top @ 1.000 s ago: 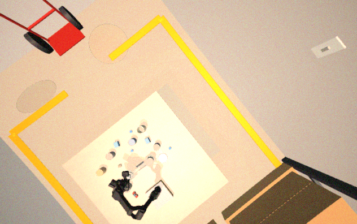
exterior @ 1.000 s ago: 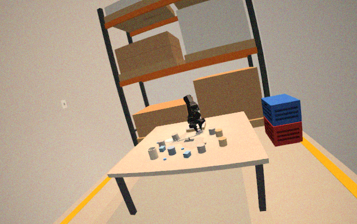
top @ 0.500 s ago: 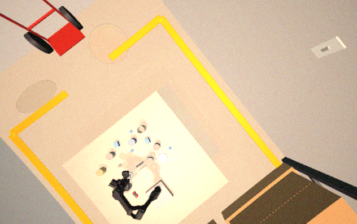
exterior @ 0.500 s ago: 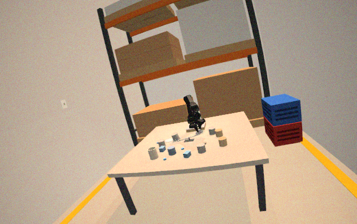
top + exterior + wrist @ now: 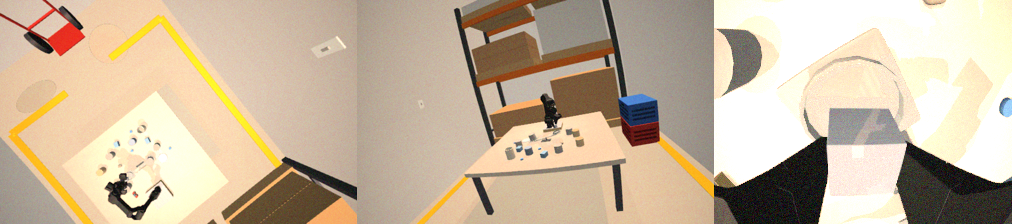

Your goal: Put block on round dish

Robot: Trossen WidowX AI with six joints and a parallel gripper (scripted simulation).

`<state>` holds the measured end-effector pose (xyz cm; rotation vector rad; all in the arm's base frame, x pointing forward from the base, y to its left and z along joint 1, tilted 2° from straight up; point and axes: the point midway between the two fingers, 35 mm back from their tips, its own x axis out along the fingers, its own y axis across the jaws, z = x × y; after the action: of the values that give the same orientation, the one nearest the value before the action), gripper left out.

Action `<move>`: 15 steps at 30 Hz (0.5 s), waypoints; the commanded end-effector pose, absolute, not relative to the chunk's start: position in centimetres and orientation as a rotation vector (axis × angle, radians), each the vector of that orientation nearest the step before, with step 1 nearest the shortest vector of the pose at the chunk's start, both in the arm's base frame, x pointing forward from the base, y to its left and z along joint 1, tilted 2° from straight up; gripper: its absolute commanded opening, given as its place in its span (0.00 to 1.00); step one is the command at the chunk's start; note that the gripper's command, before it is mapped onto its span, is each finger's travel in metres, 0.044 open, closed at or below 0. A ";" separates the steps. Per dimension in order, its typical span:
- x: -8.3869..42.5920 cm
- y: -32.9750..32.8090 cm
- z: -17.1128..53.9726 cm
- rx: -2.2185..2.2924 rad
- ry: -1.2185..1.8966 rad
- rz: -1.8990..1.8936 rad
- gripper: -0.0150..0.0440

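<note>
My gripper [image 5: 860,146] is shut on a pale grey block [image 5: 866,170] over the balance's round empty-of-cup pan [image 5: 829,92] [image 5: 556,132]. The wrist view does not show if the block still touches the pan. In the top view the black fingers partly cover that pan. The other cup [image 5: 150,159] [image 5: 532,137] stands upright on the balance's far end. The white round dish [image 5: 162,158] [image 5: 526,140] lies just beyond that cup, with nothing seen on it. A pinkish cup [image 5: 129,185] stands off the balance, near the gripper and partly hidden by it.
A red toy car [image 5: 135,194] lies near the arm's elbow. A walled light panel [image 5: 165,198] is by the arm's base. Beyond the balance stand several cups, including a lilac cup [image 5: 132,141] and a tan cup [image 5: 99,172], with blue cubes [image 5: 116,144] and small blue discs between them.
</note>
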<state>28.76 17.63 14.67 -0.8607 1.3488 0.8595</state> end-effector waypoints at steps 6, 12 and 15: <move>28.3 17.4 18.9 -0.852 1.335 0.857 0.25; 28.4 17.2 18.8 -0.852 1.335 0.858 0.25; 28.9 16.3 18.6 -0.854 1.331 0.860 0.25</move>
<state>28.49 17.13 18.39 -0.8580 1.3428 0.8583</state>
